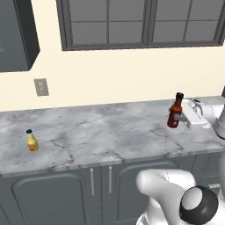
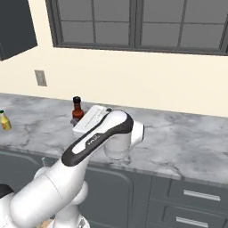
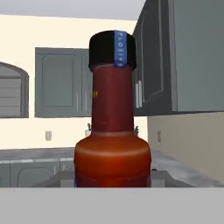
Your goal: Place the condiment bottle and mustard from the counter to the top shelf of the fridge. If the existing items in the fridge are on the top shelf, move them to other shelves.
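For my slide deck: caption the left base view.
Gripper shut on condiment bottle; mustard waits across the counter.

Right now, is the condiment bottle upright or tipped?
Upright: the condiment bottle is held off the counter with its black cap on top, neck vertical in both base views.

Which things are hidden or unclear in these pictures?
- Gripper fingertips: left base view, blocked by the condiment bottle.
- Condiment bottle's lower body: right base view, behind the white hand.
- Bottle's base: hand view, cut by the bottom edge.
- Mustard label: left base view, too small.
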